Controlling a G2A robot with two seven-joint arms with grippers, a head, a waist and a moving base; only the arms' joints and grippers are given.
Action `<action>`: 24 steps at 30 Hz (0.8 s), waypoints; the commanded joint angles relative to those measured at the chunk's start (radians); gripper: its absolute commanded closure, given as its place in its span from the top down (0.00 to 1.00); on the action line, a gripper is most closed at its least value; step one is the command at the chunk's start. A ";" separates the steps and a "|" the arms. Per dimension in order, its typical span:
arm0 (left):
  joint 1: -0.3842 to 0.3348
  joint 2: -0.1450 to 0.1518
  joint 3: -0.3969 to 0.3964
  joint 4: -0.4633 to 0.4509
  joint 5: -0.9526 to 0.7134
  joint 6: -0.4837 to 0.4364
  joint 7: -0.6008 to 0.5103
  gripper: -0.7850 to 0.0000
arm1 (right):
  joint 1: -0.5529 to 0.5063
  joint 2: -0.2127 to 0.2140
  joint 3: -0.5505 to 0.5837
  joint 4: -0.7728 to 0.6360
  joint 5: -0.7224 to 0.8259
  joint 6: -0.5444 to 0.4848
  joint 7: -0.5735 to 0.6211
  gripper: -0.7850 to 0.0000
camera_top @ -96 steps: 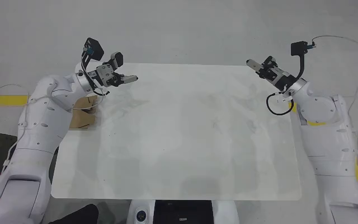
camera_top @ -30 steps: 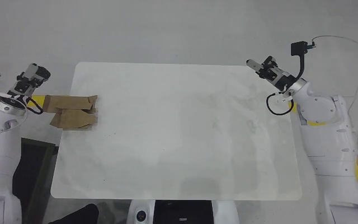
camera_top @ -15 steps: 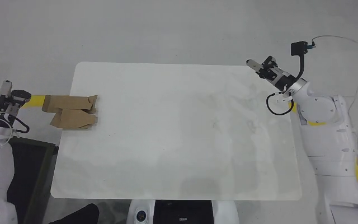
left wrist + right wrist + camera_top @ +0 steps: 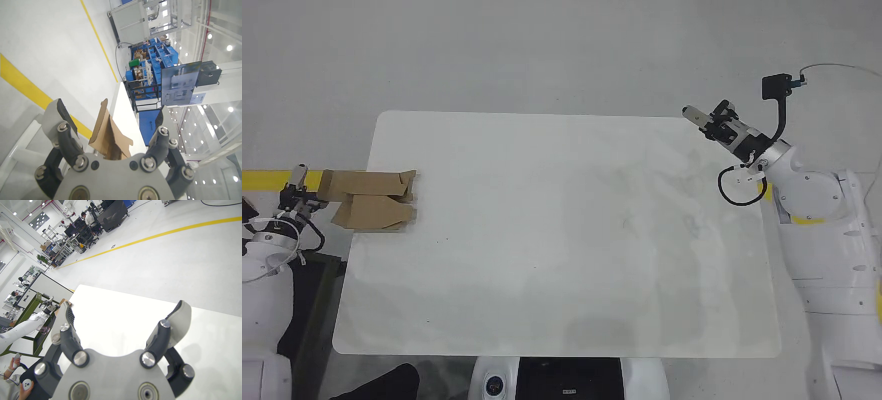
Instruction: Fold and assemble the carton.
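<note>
The carton is a partly set-up brown cardboard box with open flaps lying at the left edge of the white table, with its left end hanging over the edge. My left gripper sits off the table's left side, just beyond that overhanging end. In the left wrist view the left gripper is open and the carton lies ahead between its spread fingers, untouched. My right gripper hovers over the table's far right corner. It is open and holds nothing in the right wrist view.
The tabletop carries nothing but the carton. A dark green frame stands on the floor beside the table's left side, under my left arm. A yellow floor line runs past that side.
My left arm left the table's far left corner, swung out past the left side and uncovered the carton. It now points at the carton's overhanging end. The right arm and carton have not moved.
</note>
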State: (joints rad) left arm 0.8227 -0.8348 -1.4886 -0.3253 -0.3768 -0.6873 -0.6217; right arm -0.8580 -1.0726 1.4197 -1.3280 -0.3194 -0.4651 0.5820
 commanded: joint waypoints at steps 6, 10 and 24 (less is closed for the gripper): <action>-0.021 -0.016 0.031 0.013 0.045 0.022 -0.040 1.00 | 0.000 0.000 0.000 0.000 0.000 0.000 0.000 1.00; -0.029 -0.021 0.032 0.023 0.035 0.024 -0.082 0.47 | 0.000 0.000 0.000 0.000 0.000 0.000 0.000 1.00; -0.050 -0.029 0.012 0.041 -0.024 0.020 -0.174 0.00 | 0.000 0.000 0.000 0.000 0.000 0.000 0.000 1.00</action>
State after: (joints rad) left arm 0.7745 -0.8642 -1.4729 -0.2829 -0.3917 -0.6618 -0.7854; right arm -0.8580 -1.0726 1.4197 -1.3280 -0.3194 -0.4651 0.5820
